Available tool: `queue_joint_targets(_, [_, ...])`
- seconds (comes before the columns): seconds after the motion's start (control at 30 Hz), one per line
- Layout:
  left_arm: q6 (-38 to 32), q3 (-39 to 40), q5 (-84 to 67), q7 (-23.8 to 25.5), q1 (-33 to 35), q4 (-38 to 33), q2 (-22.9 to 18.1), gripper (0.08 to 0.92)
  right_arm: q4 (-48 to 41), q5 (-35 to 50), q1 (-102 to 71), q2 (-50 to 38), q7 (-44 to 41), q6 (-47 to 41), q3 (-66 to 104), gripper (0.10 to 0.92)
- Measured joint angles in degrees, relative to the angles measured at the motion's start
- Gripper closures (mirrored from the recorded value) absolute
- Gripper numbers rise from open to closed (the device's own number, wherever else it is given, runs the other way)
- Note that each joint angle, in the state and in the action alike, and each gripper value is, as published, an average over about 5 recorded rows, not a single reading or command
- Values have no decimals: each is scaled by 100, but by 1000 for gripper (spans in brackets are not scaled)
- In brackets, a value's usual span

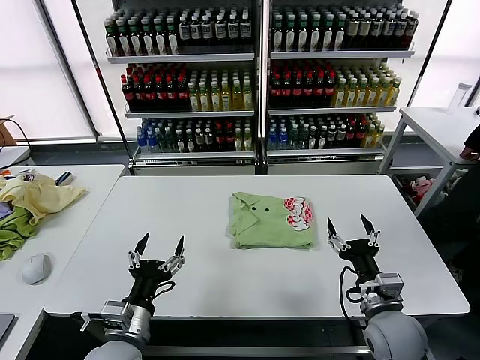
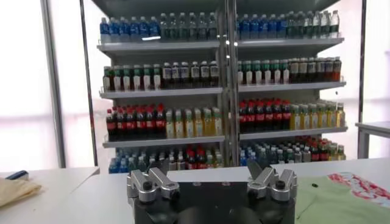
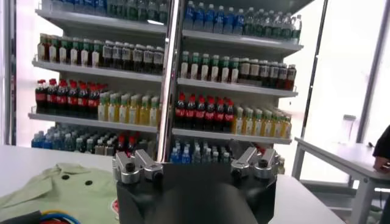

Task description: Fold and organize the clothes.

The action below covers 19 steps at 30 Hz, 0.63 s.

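Observation:
The light green collared shirt [image 1: 270, 220] lies folded into a compact rectangle on the white table [image 1: 202, 277], a little right of centre, with its pink, red and white print [image 1: 298, 212] at the right end. Its edge shows in the left wrist view [image 2: 347, 198] and in the right wrist view [image 3: 61, 192]. My left gripper [image 1: 159, 246] is open and empty above the table's front left. My right gripper [image 1: 352, 229] is open and empty just right of the shirt, apart from it.
A side table at left holds a pale yellow cloth [image 1: 37, 196], a darker green cloth [image 1: 13, 232] and a white mouse [image 1: 35, 268]. Shelves of bottles [image 1: 255, 75] stand behind. Another white table [image 1: 442, 127] is at the back right.

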Motion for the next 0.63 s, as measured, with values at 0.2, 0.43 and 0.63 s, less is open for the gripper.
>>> queue_joint_targets(0.2, [51,-92,-128,130,120,-182,-50,177,341,-109,-334,116,51,61,134,203])
queue_joint_targets(0.43, [125,-124,-236,251,146,-281,-154,177,615,-261,-622,235,139,114,219,203])
queue_joint_targets(0.63, [162,-106,-261,319,153,-339,-213,177,750,-348,-753,272,190,142,245,203])
